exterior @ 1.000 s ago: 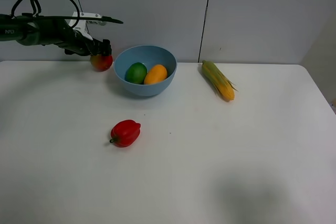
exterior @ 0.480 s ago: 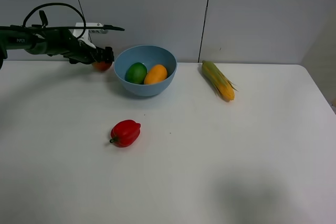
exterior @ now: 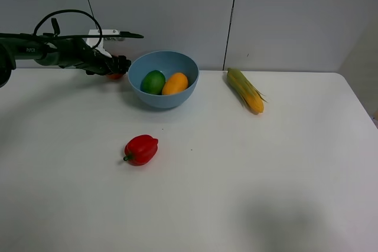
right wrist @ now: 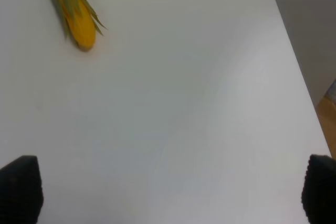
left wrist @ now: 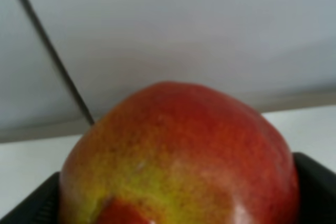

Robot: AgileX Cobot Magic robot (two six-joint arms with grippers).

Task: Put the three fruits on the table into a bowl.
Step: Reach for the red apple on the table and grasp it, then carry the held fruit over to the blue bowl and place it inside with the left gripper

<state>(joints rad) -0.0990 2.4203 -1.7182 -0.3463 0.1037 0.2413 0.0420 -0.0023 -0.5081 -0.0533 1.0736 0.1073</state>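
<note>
My left gripper point(exterior: 117, 65) is at the back left of the table point(exterior: 248, 181), just left of the light-blue bowl point(exterior: 162, 100). It is shut on the red-yellow pomegranate point(exterior: 115, 76), which is mostly hidden behind it from above. The pomegranate fills the left wrist view point(left wrist: 178, 156), with dark fingers point(left wrist: 315, 192) on both sides. The green lime point(exterior: 153, 81) and the orange mango point(exterior: 175, 83) lie side by side inside the bowl. My right gripper point(right wrist: 168, 187) is open and empty over bare table, and is out of the exterior view.
A red bell pepper point(exterior: 141, 149) lies in front of the bowl. A corn cob point(exterior: 246, 90) with green husk lies right of the bowl at the back, and also shows in the right wrist view point(right wrist: 73, 11). A grey wall runs behind the table.
The left arm has levelled out and the gripper has shifted slightly, so the pomegranate is now mostly hidden behind it. Nothing else has moved.
</note>
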